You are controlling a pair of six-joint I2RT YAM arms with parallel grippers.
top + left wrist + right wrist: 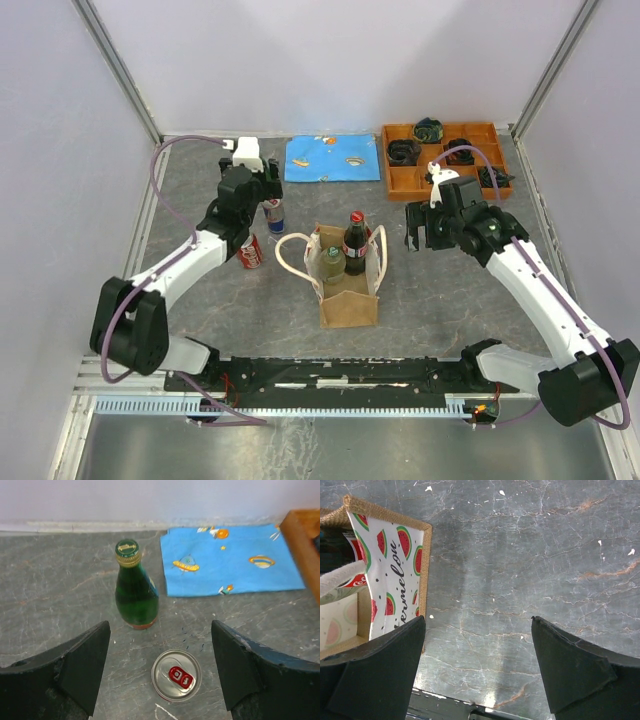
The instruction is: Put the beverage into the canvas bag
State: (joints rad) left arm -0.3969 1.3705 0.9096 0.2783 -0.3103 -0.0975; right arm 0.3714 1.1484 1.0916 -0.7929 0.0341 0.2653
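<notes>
Partway through this one: the tan-brown canvas bag (350, 300) with cream loop handles stands mid-table with two drinks already inside, a dark cola bottle with a red cap (355, 240) and an olive-green bottle (332, 264) beside it. Out on the grey marbled table (450, 290) there are more: a slim silver-topped can (176, 675), a standing green glass bottle (136, 592) just beyond it, and a red can (250, 253) near the left arm. The left gripper (160, 640) hangs right over that silver-topped can, fingers spread wide either side, nothing gripped; to me the green glass bottle looks like the next pick lining up. The right gripper (477, 630) is empty too, jaws apart over bare tabletop just right of the bag, whose watermelon-print lining shows at the wrist view's edge. I'd call it two in, three to go.
</notes>
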